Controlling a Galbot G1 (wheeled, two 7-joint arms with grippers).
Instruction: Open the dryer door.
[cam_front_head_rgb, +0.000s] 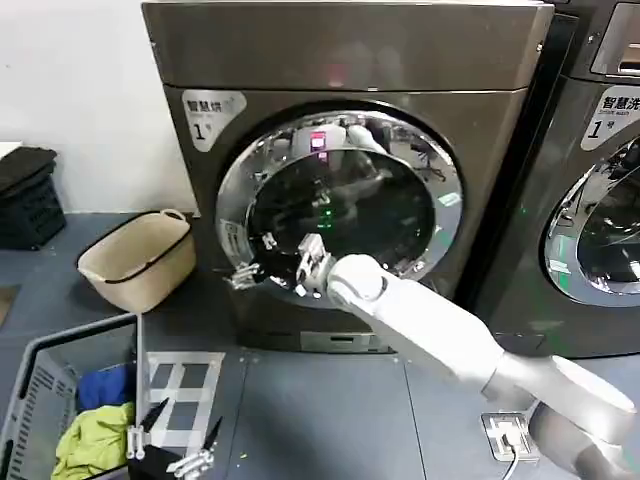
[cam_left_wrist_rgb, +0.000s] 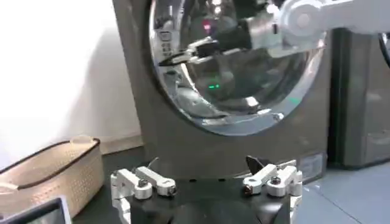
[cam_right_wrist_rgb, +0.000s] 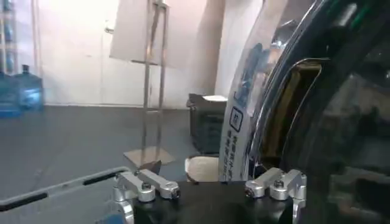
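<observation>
The dryer (cam_front_head_rgb: 400, 60), dark bronze-grey with a "1" sticker, stands in front of me. Its dryer door (cam_front_head_rgb: 437, 232), a chrome-rimmed porthole of dark glass, lies against the front; I cannot tell whether it is slightly ajar. My right arm reaches across the glass, and my right gripper (cam_front_head_rgb: 252, 260) is open at the door's left rim. In the right wrist view the rim (cam_right_wrist_rgb: 244, 122) stands between the right gripper's (cam_right_wrist_rgb: 204, 171) spread fingers. My left gripper (cam_front_head_rgb: 178, 438) hangs open and low by the floor, far from the door, with nothing in it (cam_left_wrist_rgb: 204, 167).
A beige laundry basket (cam_front_head_rgb: 140, 258) sits on the floor left of the dryer. A grey crate (cam_front_head_rgb: 40, 370) of clothes is at my near left. A second machine (cam_front_head_rgb: 600, 200) stands close on the right. A black crate (cam_front_head_rgb: 25, 200) is far left.
</observation>
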